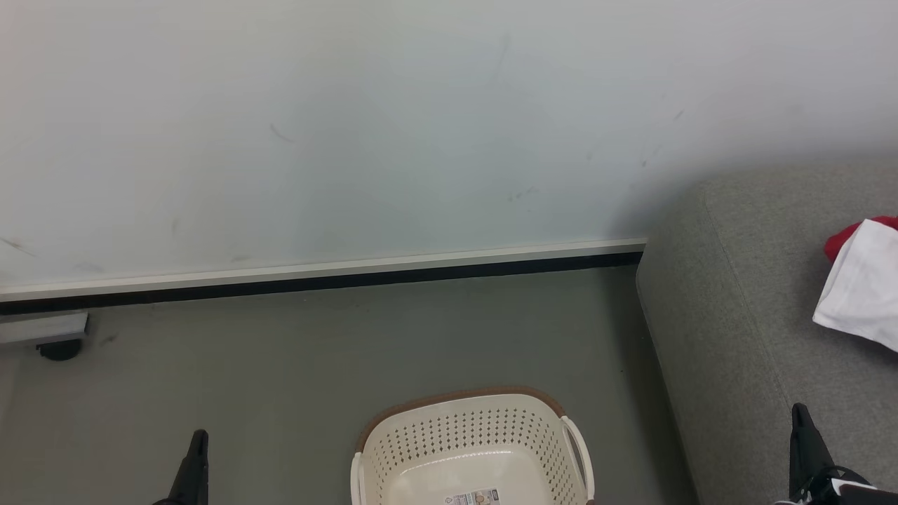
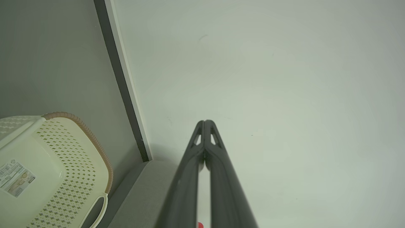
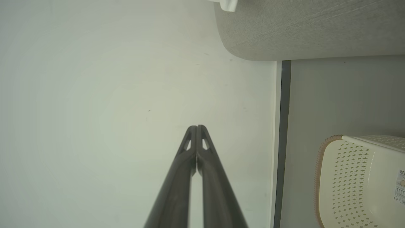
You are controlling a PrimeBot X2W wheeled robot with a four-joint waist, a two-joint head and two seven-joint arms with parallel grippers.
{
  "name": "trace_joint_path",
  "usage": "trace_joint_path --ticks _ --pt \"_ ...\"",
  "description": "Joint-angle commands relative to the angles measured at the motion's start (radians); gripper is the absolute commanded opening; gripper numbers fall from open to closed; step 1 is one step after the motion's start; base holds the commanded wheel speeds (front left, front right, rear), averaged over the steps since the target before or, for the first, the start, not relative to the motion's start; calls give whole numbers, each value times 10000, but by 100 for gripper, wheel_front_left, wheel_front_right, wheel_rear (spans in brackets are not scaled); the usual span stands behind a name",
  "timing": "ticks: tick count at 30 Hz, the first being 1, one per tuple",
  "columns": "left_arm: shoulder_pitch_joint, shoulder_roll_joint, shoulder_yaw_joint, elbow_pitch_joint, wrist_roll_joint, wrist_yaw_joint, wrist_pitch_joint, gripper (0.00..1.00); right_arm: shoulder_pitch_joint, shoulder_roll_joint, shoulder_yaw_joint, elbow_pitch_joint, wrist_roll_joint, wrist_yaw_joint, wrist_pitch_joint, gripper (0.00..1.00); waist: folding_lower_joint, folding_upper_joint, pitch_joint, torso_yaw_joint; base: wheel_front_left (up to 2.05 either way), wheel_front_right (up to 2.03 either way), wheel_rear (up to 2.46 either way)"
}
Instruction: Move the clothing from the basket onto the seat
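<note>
Both the left end effector (image 1: 199,436) and right end effector (image 1: 798,411) are clenched on nothing; the clothing (image 1: 861,289), likely soft, light, limp, lies on the seat (image 1: 744,280), best pinched at a fold

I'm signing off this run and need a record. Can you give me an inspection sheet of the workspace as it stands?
surface: grey floor, smooth.
job's things: clothing, white and red, lies on the seat; the basket shows just a label inside.
clutter: pale base on a dark foot by the wall.
hands: left hand and right hand shut, holding nothing.
cables: dark loop at the right hand's base, unclear.
surroundings: wall white and scuffed, dark skirting.
</note>
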Motion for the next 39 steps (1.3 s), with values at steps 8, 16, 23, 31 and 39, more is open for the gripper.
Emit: trace_joint_path --ticks 8,16,23,31,39 --pt "-58 -10 47 40 -28 -24 26 0 -47 -71 38 -2 84 4 -30 0 0 0 0 0 0 0 0" --pt "-58 -10 47 40 -28 -24 26 0 -47 -77 46 -3 87 4 -34 0 0 0 0 0 0 0 0" --pt "-58 -10 47 39 -26 -24 26 0 -46 -81 51 -5 93 4 -41 0 0 0 0 0 0 0 0" --pt "-58 -10 47 39 -27 -24 26 0 -46 -87 58 -7 101 4 -44 0 0 0 0 0 0 0 0" --pt "-58 -10 47 39 -26 -24 26 0 -46 -92 62 -8 100 4 -51 0 0 0 0 0 0 0 0"
